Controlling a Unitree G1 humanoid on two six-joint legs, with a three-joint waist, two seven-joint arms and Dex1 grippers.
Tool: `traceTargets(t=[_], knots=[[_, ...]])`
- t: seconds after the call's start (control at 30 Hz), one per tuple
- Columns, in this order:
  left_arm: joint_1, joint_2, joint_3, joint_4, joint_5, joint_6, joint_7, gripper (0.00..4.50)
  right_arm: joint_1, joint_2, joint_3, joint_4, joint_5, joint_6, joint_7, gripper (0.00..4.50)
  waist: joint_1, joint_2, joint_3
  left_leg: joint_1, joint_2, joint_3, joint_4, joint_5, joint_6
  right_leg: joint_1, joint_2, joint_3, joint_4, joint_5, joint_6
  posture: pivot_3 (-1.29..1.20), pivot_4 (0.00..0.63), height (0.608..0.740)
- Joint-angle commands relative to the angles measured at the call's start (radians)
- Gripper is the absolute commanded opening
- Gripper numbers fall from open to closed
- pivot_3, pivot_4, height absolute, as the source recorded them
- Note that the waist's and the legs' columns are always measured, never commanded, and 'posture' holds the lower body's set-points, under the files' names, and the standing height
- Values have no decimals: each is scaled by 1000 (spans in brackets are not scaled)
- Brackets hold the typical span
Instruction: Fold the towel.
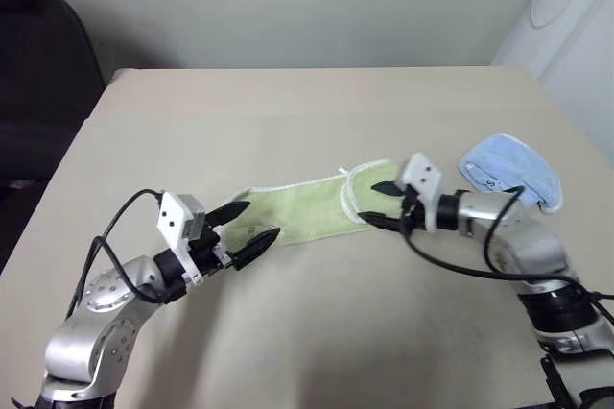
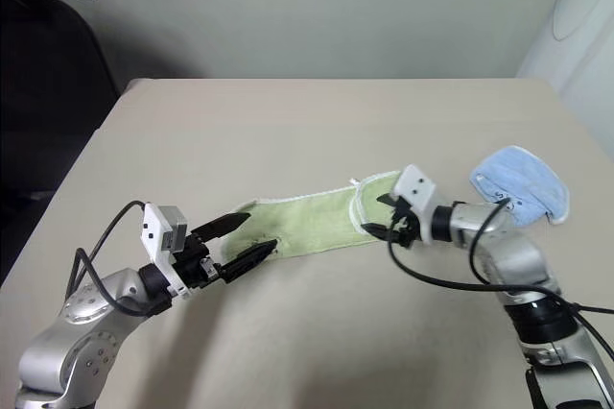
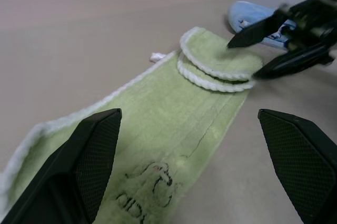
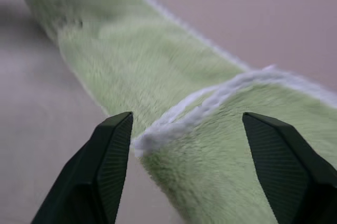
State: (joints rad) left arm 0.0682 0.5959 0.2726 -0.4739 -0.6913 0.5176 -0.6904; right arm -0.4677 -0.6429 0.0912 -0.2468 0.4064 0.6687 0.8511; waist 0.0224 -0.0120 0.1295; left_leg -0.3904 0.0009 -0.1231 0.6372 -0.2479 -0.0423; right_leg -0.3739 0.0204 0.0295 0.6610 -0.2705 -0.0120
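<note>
The light green towel (image 1: 307,207) lies on the table as a long strip with white stitched edging. Its right end is folded back over itself, so two edgings (image 3: 210,74) lie stacked. A small dark logo (image 3: 150,192) marks the left end. My left gripper (image 1: 264,218) is open at that left end, its fingers spread just over the cloth and holding nothing. At the folded right end my right gripper (image 1: 369,204) is open too, its fingers either side of the doubled edge (image 4: 210,98) without clamping it.
A light blue bunched cloth (image 1: 513,171) sits on the table just beyond my right wrist. The beige table (image 1: 288,111) stretches bare behind the towel. A black chair (image 1: 38,73) stands off its far left corner, and a white object (image 1: 576,15) at the far right.
</note>
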Motion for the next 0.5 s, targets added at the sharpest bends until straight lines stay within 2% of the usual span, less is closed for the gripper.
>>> traceTargets(t=[0.03, 0.07, 0.13, 0.17, 0.33, 0.5], knots=[[24, -21, 40, -31, -51, 11, 21, 4500, -11, -5, -142, -14, 121, 57, 14, 3328, 0, 0, 0, 0, 0, 0, 0, 0, 0, 0, 0, 0, 0, 0, 0, 0, 150, 740], [27, -28, 43, -30, -63, 19, 29, 4500, -27, 3, -156, 19, 124, 73, -5, 2956, 0, 0, 0, 0, 0, 0, 0, 0, -1, 0, 0, 0, 0, 0, 0, 0, 150, 740], [27, -44, 45, -31, -87, 33, 45, 4500, -49, 14, -143, 78, 87, 60, -31, 2513, -1, 0, 0, 1, 0, 0, 0, 1, -1, 1, 0, 0, 0, 0, 0, 0, 150, 740], [26, -56, 45, -33, -107, 44, 58, 4500, -52, 23, -126, 108, 66, 40, -33, 2054, -1, 0, 0, 2, 0, 0, 0, 1, -1, 1, 0, 0, 1, 0, 0, 0, 150, 740], [48, -110, 59, -64, -229, 105, 134, 4500, -50, 96, -22, 340, -71, -113, -46, 359, -1, -1, 0, 4, 0, 0, 0, 1, -1, 2, 0, 0, 1, 0, 0, 0, 150, 740], [122, -145, 122, -92, -375, 148, 226, 4500, -43, 150, 41, 480, -170, -266, -51, 359, -1, 0, 0, 3, 0, 0, -1, -1, 0, 2, 0, 0, 1, 0, 0, 0, 150, 740]])
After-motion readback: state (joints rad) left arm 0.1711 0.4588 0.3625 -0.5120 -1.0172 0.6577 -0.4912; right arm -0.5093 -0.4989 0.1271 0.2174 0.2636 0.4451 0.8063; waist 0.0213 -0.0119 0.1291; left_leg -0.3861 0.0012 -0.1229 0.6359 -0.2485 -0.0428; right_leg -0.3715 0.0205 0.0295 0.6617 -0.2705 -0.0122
